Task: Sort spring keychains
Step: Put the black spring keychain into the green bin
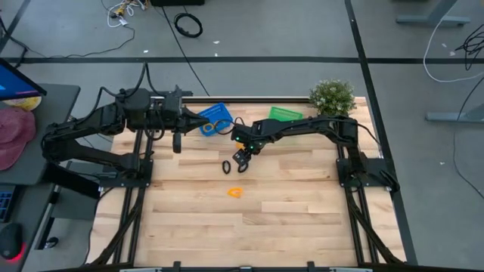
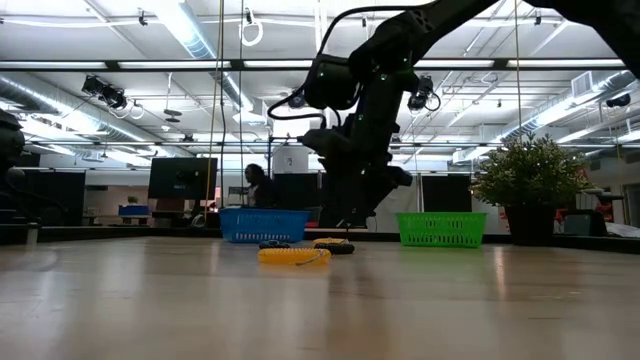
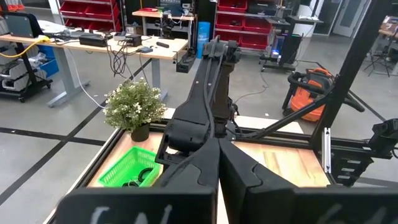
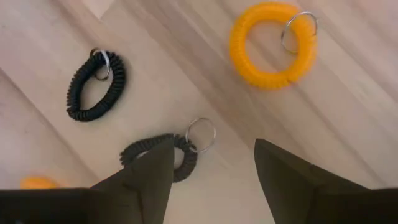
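Observation:
My right gripper (image 1: 242, 159) (image 4: 211, 168) is open and hangs low over the middle of the table, fingers pointing down. Below it lie two black spring keychains: one (image 4: 96, 85) flat on the wood, the other (image 4: 158, 155) partly hidden behind one finger. An orange keychain (image 4: 268, 43) (image 1: 236, 192) lies flat nearer the table's near edge. The blue basket (image 1: 215, 119) holds orange keychains (image 1: 208, 127). Black ones (image 3: 134, 182) lie in the green basket (image 3: 127, 168). My left gripper (image 1: 195, 119) is shut and waits at the blue basket's left side.
A potted plant (image 1: 331, 97) stands at the table's far right corner, beside the green basket (image 1: 285, 115). Both baskets sit along the far edge. Bare wood (image 1: 249, 227) stretches toward the near edge. An edge of something orange (image 4: 37, 182) shows beside the right gripper's finger.

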Robot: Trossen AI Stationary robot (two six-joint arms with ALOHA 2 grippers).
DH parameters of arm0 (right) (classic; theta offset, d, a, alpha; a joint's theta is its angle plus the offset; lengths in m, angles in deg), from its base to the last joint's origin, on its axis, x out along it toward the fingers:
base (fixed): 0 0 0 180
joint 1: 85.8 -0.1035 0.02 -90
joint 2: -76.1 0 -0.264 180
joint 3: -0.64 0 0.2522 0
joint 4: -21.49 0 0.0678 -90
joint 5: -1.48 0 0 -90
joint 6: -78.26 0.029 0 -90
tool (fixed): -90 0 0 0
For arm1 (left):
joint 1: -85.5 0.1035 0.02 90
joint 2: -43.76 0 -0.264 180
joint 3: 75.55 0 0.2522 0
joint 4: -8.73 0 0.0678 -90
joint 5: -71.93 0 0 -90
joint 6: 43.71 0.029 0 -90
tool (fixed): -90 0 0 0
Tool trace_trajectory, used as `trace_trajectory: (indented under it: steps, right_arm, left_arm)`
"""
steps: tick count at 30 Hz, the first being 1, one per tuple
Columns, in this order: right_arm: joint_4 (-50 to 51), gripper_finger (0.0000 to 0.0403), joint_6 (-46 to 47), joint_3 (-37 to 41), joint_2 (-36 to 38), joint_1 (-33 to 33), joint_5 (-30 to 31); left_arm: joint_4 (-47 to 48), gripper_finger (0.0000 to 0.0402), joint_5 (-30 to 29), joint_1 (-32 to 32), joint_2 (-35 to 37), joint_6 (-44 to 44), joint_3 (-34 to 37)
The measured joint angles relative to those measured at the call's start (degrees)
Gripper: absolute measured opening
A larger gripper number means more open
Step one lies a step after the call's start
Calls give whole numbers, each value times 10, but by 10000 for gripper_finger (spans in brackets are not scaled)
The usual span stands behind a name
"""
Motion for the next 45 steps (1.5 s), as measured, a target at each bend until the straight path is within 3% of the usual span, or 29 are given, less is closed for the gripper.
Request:
trace_trajectory:
  steps: [7,22,27,35,45]
  right_arm:
    - [-12,224,5,1,-18,0,-40]
    - [-29,218,13,0,-46,3,-42]
    - [-39,166,14,0,-46,4,-42]
    - [-43,13,-4,0,-45,4,-43]
    - [-9,3,-5,1,3,-9,-42]
  left_arm:
    - [1,7,0,0,0,0,0]
    - [8,7,-6,0,0,1,0]
    - [8,7,-7,0,0,0,0]
    - [8,7,-6,0,0,0,0]
    - [8,7,-6,0,0,0,0]
